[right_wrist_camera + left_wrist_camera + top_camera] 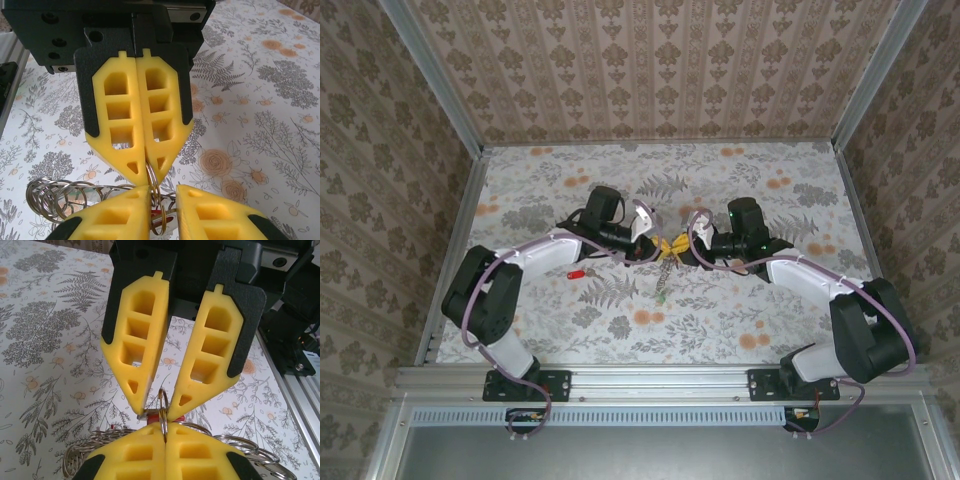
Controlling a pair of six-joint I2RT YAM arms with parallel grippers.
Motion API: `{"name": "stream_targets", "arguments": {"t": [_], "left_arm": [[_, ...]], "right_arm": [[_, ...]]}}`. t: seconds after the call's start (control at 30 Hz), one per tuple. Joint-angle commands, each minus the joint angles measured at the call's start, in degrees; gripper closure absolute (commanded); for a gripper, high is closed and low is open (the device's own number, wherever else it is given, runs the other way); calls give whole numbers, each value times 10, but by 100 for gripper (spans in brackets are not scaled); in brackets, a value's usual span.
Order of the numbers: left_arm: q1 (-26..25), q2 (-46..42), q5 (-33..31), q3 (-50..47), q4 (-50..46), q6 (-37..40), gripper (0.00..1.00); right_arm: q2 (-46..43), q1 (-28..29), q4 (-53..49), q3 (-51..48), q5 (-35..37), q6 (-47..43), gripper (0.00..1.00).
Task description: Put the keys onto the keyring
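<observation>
left end effector (147, 177) clenched on keyring (42, 192) | right end effector (157, 412) parted, astride it

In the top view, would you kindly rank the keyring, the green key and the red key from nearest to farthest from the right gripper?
1. keyring, at the right gripper's fingers.
2. green key, just below in the picture.
3. red key, far over beside the left arm.

Metal keyring (664, 262) dangles, green key (661, 297) at btm; red key (575, 272) lies apart.
</observation>
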Motion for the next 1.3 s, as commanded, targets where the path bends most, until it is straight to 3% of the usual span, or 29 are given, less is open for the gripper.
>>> {"name": "stream_targets", "arguments": {"t": [0.0, 0.4, 0.53, 0.63, 0.73, 1.03, 1.27], "left_arm": [[4, -42, 61, -3, 61, -22, 100], [5, -38, 69, -14, 79, -36, 100], [4, -39, 51, -10, 50, -22, 98], [3, -40, 27, -5, 8, 4, 84], [0, -37, -3, 18, -67, 53, 81], [-15, -7, -61, 82, -205, 139, 80], [-19, -3, -77, 89, -221, 147, 77]], "right_arm": [[12, -1, 8, 0, -5, 11, 78], [26, -1, 43, 14, -32, 36, 90], [16, -1, 63, 8, -15, 45, 100], [10, 1, 19, 22, -5, 22, 100], [1, 7, -29, 36, 6, -9, 100], [-3, 23, -110, 71, 29, -57, 100], [-3, 29, -118, 78, 33, -64, 100]]}}
